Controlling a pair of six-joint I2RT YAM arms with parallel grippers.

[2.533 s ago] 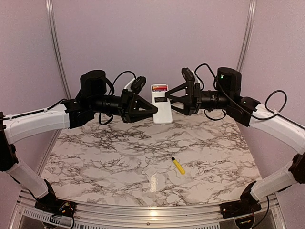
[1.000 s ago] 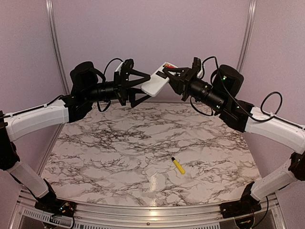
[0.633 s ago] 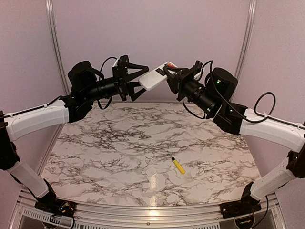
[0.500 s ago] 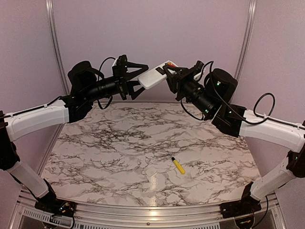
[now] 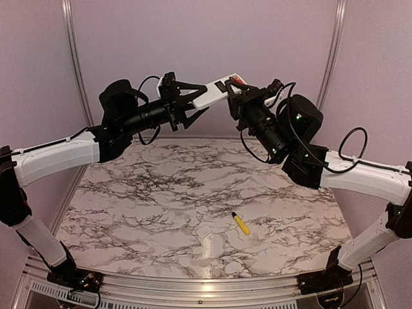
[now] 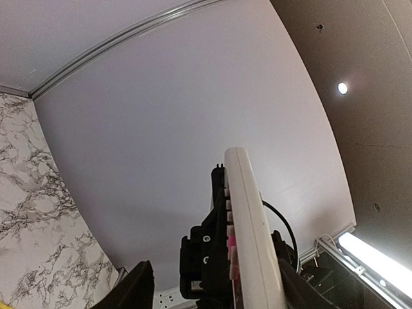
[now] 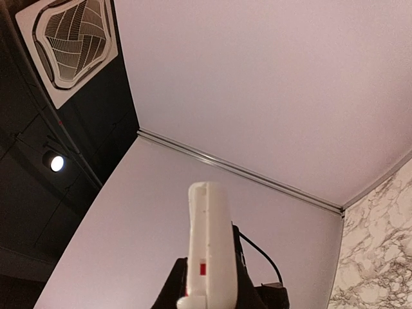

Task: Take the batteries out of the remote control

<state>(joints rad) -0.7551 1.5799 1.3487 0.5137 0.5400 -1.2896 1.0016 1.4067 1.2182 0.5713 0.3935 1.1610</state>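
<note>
The white remote control [image 5: 215, 92] is held high above the table, tilted up to the right. My right gripper [image 5: 230, 93] is shut on its right end; in the right wrist view the remote control [image 7: 209, 244] stands edge-on between the dark fingers [image 7: 177, 286]. My left gripper [image 5: 205, 96] stands open around the left end. The left wrist view shows the remote control [image 6: 248, 244] close to the right finger [image 6: 302, 290], with a wide gap to the other finger. A small red bit [image 5: 236, 80] shows at the remote's right end. Whether it is one of the batteries I cannot tell.
A yellow-handled screwdriver [image 5: 241, 223] lies on the marble table [image 5: 129, 212], right of centre. A small whitish square piece [image 5: 207, 230] lies just left of it. The back wall stands close behind both grippers.
Both arms have lifted the remote higher and tipped its right end up. The left jaws have widened around the remote's left end. The right gripper has closed on the remote.
</note>
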